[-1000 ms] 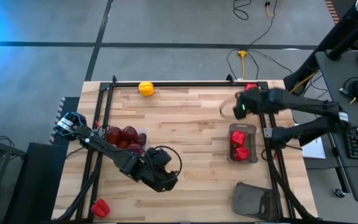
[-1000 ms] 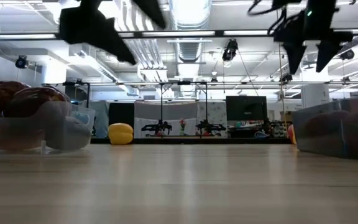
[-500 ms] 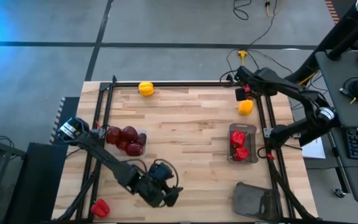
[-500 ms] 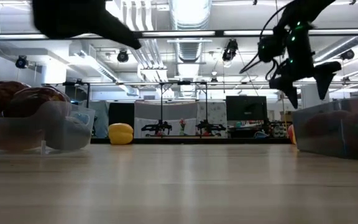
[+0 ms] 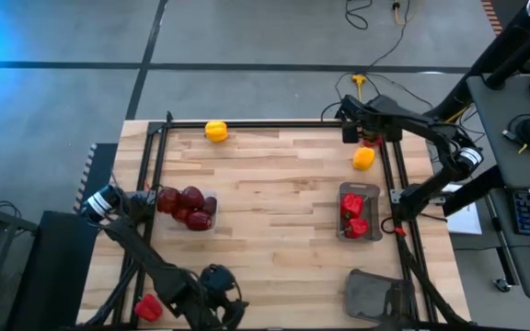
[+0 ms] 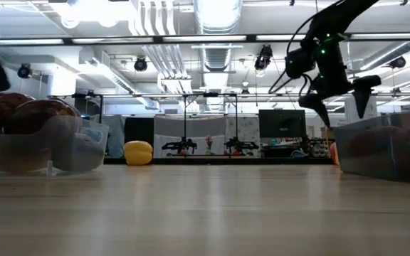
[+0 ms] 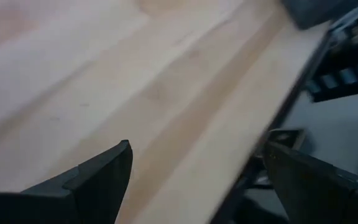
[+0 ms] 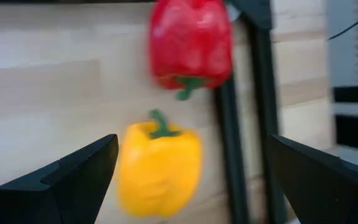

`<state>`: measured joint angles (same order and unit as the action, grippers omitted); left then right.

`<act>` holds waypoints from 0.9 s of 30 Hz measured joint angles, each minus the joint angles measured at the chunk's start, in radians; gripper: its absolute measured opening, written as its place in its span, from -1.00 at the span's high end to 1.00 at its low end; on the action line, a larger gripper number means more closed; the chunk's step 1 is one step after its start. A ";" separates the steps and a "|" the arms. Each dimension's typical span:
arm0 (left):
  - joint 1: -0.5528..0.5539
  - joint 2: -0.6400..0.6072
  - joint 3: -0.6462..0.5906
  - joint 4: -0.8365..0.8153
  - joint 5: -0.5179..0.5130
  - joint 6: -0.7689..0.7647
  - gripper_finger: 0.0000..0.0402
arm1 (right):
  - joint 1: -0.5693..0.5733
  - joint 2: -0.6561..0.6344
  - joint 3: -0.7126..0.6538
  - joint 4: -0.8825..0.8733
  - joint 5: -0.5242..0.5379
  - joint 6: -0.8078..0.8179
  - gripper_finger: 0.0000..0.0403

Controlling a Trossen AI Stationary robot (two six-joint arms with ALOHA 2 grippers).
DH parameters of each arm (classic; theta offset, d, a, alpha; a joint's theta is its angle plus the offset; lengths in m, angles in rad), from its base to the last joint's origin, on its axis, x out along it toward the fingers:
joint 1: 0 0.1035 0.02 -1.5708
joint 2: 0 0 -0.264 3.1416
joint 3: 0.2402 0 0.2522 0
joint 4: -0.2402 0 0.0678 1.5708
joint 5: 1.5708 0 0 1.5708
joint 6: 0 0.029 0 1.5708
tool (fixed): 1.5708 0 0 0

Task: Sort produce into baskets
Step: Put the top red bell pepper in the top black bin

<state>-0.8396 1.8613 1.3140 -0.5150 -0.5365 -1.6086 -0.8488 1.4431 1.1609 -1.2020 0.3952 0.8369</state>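
Taking my clear basket of red peppers (image 5: 359,212) as the mark: a yellow pepper (image 5: 363,158) lies beyond it, a red pepper (image 8: 191,42) just past that. The dark grey basket (image 5: 375,294) sits nearer, empty. Well across, another clear basket (image 5: 207,204) holds maroon apples (image 5: 184,203); a second yellow pepper (image 5: 216,131) lies beyond it, a stray red pepper (image 5: 148,306) nearer.

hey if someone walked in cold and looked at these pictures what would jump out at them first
Probably the bright produce on the pale wooden table: a clear basket of dark maroon apples at the left, another basket of red peppers at the right. Next, the right gripper with open jaws at the far right corner, beside a loose yellow pepper and a red pepper. A second yellow pepper sits alone at the far edge.
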 joint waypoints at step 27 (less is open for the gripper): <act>0.231 -0.547 -0.450 -0.239 0.048 0.266 -0.70 | -0.251 0.580 0.543 -0.300 -0.103 -0.332 -0.98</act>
<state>-0.6090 1.3147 0.8638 -0.7540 -0.4881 -1.3426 -1.0996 2.0231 1.7040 -1.5019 0.2919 0.5054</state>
